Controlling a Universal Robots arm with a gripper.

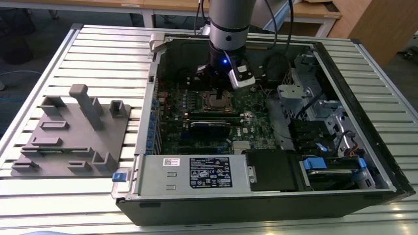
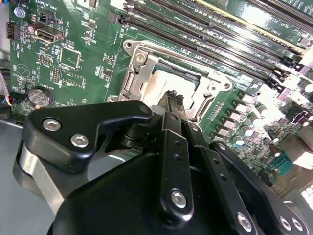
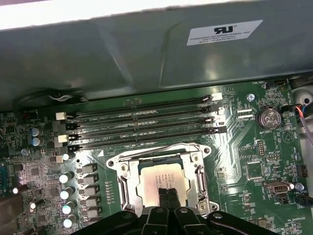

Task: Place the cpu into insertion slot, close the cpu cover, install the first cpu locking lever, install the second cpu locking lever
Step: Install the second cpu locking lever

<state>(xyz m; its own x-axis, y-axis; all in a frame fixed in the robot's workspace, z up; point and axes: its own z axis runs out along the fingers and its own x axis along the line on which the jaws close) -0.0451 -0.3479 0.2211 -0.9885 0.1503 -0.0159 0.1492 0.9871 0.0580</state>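
Gripper (image 3: 167,192) fingers pressed together, tips right over the cpu (image 3: 161,177), holding nothing that I can see. Cpu sits in the slot (image 3: 128,182), with the cover (image 3: 160,155) down around it. Motherboard (image 1: 251,125) lies in the open PC case (image 1: 365,161); grey fixture (image 1: 72,132) well apart toward the exterior view's left.

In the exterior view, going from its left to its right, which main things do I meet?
Grey fixture block on the slatted table → green motherboard with the cpu under the gripper → blue drive handle.
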